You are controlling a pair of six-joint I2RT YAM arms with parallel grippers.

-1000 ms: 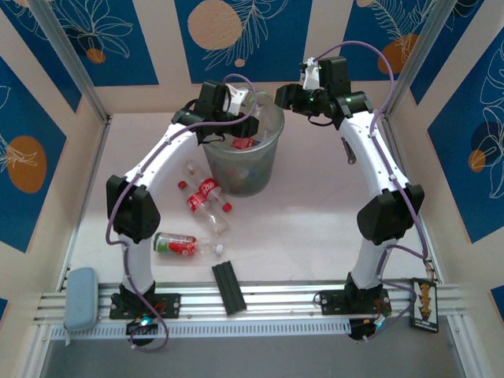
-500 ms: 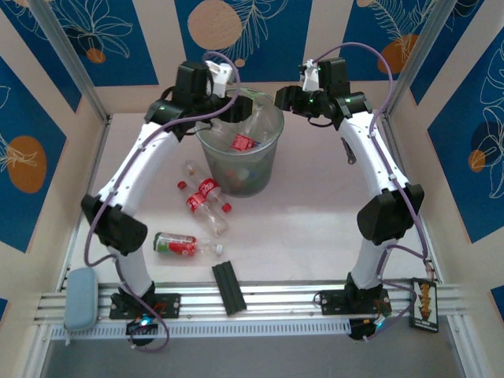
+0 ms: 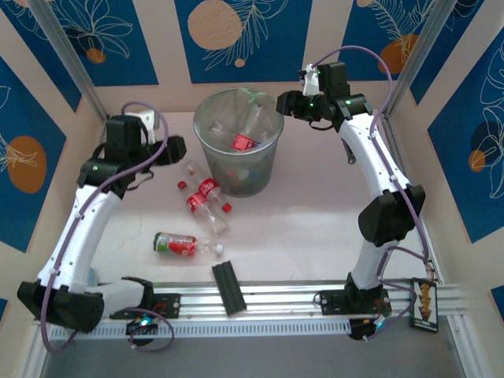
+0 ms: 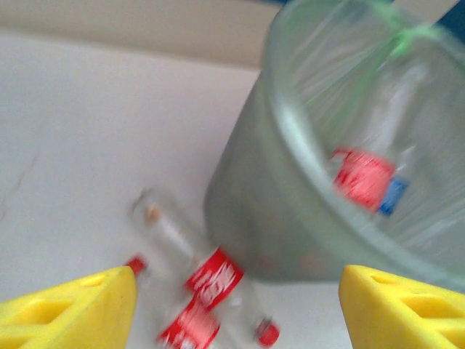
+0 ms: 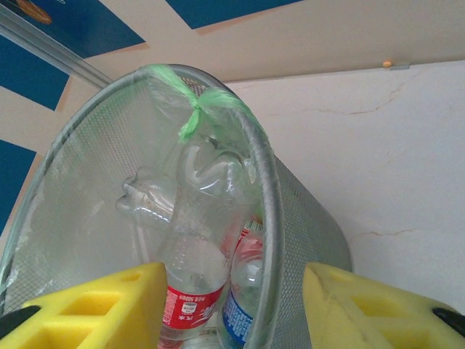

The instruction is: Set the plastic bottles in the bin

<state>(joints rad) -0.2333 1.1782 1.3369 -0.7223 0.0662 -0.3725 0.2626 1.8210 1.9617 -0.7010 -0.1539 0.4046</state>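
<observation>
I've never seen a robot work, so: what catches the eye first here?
A round grey bin stands at the table's far middle, several plastic bottles already inside. Two white arms curve toward it: the right claw sits at its rim, the left claw hangs open to its left. More red-labelled bottles lie on the table in front of it.

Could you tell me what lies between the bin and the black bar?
In the top view, red-labelled bottles lie there on the table.
</observation>
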